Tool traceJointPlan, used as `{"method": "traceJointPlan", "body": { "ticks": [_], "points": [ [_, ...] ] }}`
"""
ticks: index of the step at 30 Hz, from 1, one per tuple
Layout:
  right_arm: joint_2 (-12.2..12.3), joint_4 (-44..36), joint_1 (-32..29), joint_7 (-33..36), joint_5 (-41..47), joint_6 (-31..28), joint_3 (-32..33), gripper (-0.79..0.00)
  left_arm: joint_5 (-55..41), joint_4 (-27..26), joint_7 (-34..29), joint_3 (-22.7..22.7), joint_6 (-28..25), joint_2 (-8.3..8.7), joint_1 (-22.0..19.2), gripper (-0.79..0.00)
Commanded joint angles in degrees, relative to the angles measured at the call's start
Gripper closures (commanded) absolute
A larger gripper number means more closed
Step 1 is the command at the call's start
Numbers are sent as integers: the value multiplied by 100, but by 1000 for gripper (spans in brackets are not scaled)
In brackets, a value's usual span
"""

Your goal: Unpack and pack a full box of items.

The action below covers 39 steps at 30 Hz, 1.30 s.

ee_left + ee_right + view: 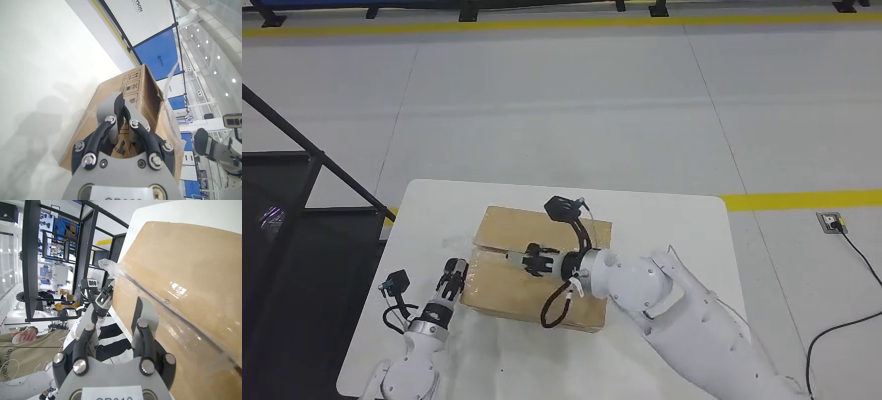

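Observation:
A brown cardboard box (542, 232) lies on the white table (672, 225), its top seam sealed with clear tape (170, 306). One tape end (105, 264) is peeled up and sticks out past the box edge; in the left wrist view that loose strip (170, 75) hangs free. My left gripper (450, 275) is shut, its tips against the printed side of the box (88, 123), with nothing seen between the fingers (105, 108). My right gripper (115, 311) is open, hovering over the box top near the taped seam (527, 260). The left gripper (105, 294) stands at the box's left side.
A black metal rack (292, 200) stands just left of the table. Bare tabletop lies to the right of the box (682, 250) and along the front edge (502, 360). The floor beyond carries a yellow line (802, 200).

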Motion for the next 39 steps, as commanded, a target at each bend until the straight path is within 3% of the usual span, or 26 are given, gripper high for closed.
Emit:
{"method": "traceJointPlan", "body": {
  "ticks": [1, 9, 15, 27, 39],
  "points": [
    [-128, 302, 268, -10, 110, 52, -240, 0, 26, -34, 7, 13, -36, 0, 44, 0],
    [-619, 1439, 993, 41, 441, 561, -918, 0, -39, -160, 29, 2, -90, -5, 123, 0],
    [-702, 1662, 1071, 282, 485, 879, -908, 0, -62, -199, -15, -30, -68, -1, 94, 0],
    [-339, 733, 368, 430, -323, 1914, -242, 0, -131, -203, -83, -60, -82, 0, 33, 0],
    [104, -455, -649, 584, -1271, 2207, 660, 0, -154, -239, -163, -71, -123, 5, 48, 0]
  ]
}}
